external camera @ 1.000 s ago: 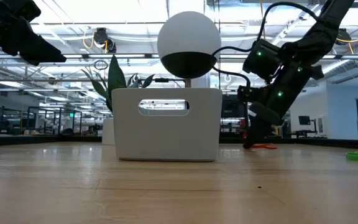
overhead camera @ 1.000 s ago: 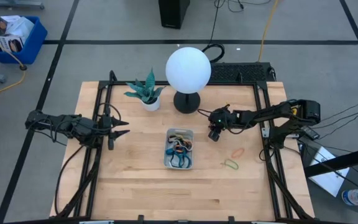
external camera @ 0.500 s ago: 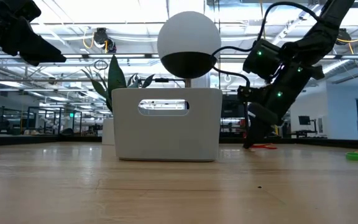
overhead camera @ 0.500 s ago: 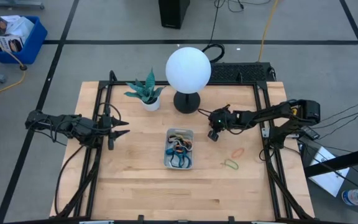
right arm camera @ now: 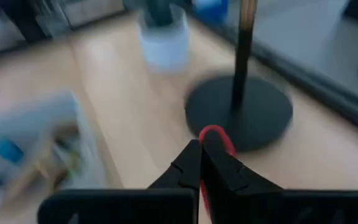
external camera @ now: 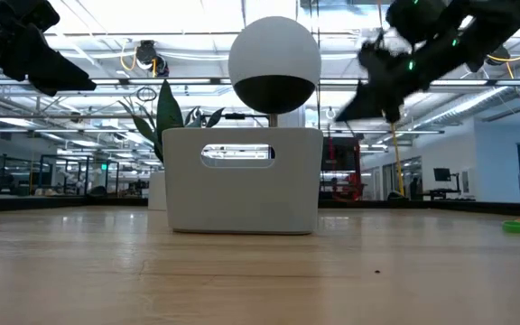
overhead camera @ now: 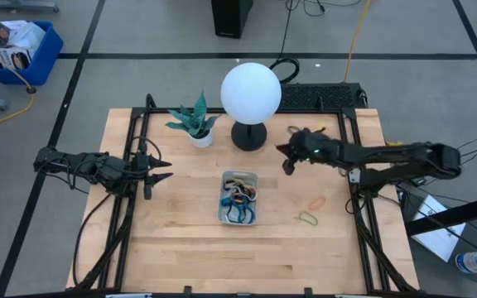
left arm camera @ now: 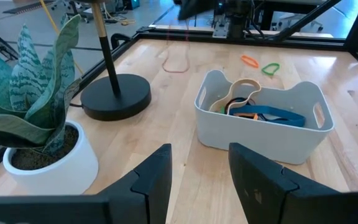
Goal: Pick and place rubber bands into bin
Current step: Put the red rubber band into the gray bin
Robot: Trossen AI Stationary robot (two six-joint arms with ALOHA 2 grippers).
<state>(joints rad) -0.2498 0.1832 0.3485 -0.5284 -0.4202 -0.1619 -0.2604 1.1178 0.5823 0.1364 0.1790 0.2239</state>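
Observation:
The bin (overhead camera: 238,198) is a small pale tray at the table's middle, with several coloured rubber bands in it; it also shows in the low view (external camera: 242,181) and the left wrist view (left arm camera: 263,118). An orange band (overhead camera: 315,202) and a green band (overhead camera: 307,218) lie flat on the table right of the bin. My right gripper (overhead camera: 287,166) is shut on a red rubber band (right arm camera: 215,133) near the lamp's black base (right arm camera: 241,112), raised above the table (external camera: 346,108). My left gripper (overhead camera: 162,170) waits open at the table's left, raised (left arm camera: 197,180). My right gripper pinches the red rubber band between its two fingertips (right arm camera: 191,158). A small loop of the band (right arm camera: 216,132) stands out just beyond the tips. The fingers come slanting down from the table's right side. Where the rest of the band hangs does not show.
A white globe lamp (overhead camera: 251,91) on a black base and a potted plant (overhead camera: 195,124) stand at the table's far side. Black frame rails run along the table's left and right sides. A thin red loop (left arm camera: 176,59) shows in front of the lamp base.
My right gripper has risen from the table top, where its tips stood by a red band, and gone a little toward the far edge, while its arm has stretched out straighter. It has shut.

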